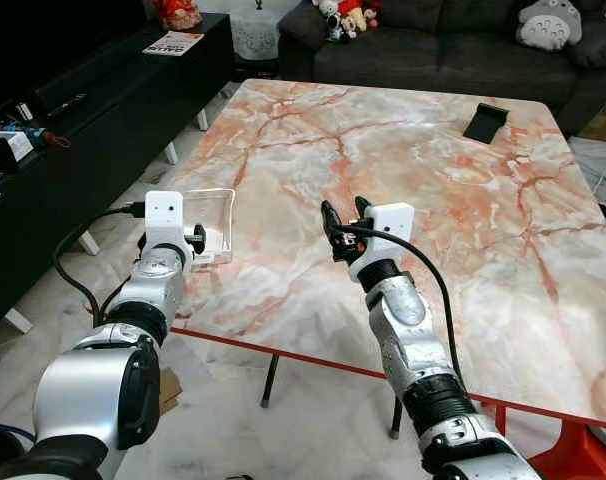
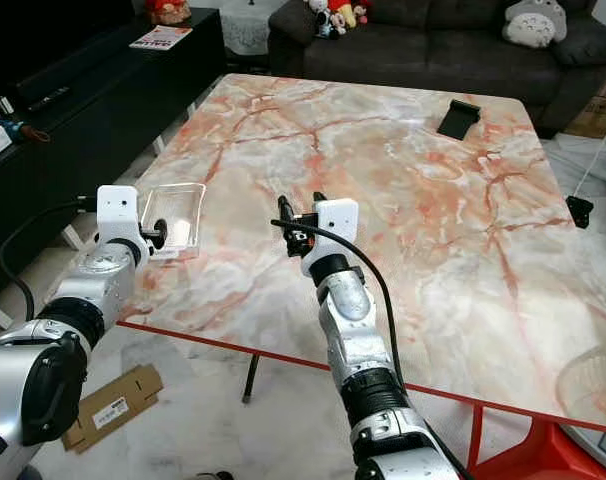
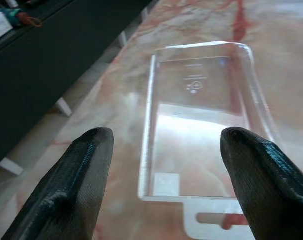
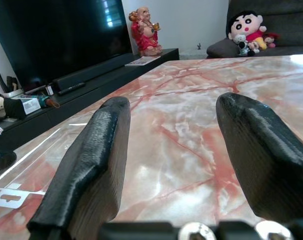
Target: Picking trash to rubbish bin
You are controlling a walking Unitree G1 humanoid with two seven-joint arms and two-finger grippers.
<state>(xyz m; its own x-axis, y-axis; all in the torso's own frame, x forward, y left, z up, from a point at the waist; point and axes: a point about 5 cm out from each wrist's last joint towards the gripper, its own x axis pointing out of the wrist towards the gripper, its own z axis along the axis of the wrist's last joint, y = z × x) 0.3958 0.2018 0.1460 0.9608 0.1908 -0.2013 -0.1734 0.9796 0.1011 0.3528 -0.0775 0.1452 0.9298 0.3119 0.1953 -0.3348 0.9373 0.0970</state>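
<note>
Clear tray (image 2: 175,215) before left tool (image 2: 155,233)

The large square tabletop of cream marble (image 1: 413,170) is veined all over in salmon, rust and grey, with a thin red edge along its near side. Just ahead of the left gripper (image 3: 164,185), whose matte black fingers (image 3: 71,185) stand apart, lies a clear colourless plastic tray (image 3: 201,115), the marble's pink streaks showing through it. The right gripper (image 4: 174,170) has the same black, finely ribbed fingers (image 4: 94,165), spread, on a white wrist block above a silver arm. Far beyond it sit a small black rectangular tray (image 1: 485,122), a charcoal fabric sofa (image 1: 453,45) and a glossy black low cabinet (image 1: 93,110).
</note>
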